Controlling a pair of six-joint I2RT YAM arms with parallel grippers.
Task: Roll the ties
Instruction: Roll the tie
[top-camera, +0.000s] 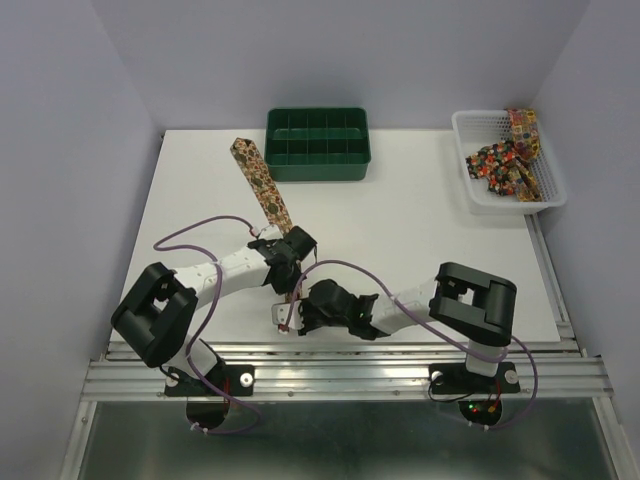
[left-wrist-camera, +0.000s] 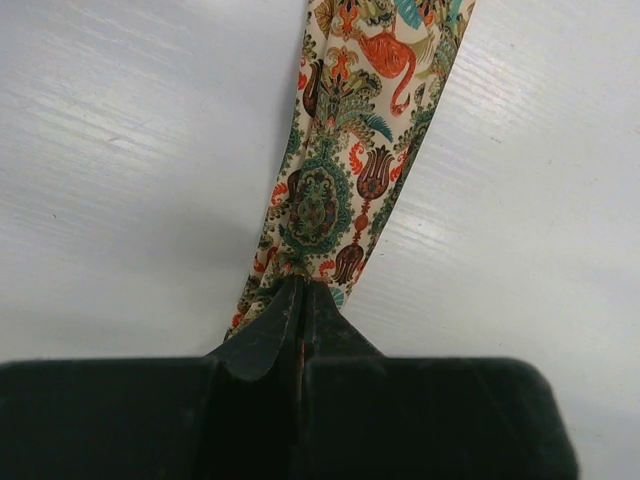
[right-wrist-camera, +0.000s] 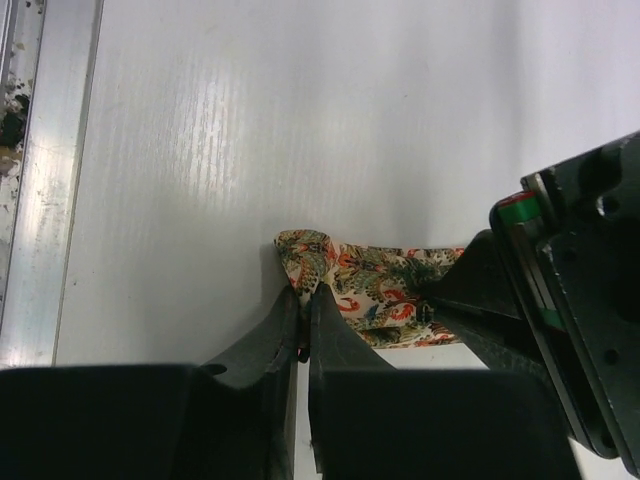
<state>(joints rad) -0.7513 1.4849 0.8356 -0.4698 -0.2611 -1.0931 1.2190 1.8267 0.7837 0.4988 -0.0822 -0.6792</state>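
On the white table (top-camera: 420, 250), a narrow cream tie (left-wrist-camera: 330, 190), red-green paisley print, left gripper (left-wrist-camera: 300, 287) and right gripper (right-wrist-camera: 305, 297) pinching it.

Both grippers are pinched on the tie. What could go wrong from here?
The right gripper pinches the tie only at its very end, so the fabric may slip out once rolling starts. The left gripper clamps close by, so the two could collide or bunch the cloth between them.

My left arm (top-camera: 235, 266) & right arm (top-camera: 405, 306): white links, blk joint housings, blocky blk shoulders. Purple cables (top-camera: 200, 222) loop off each. Jaws matte blk, wedge-shaped. Round green cap (right-wrist-camera: 518, 209) on left wrist housing.
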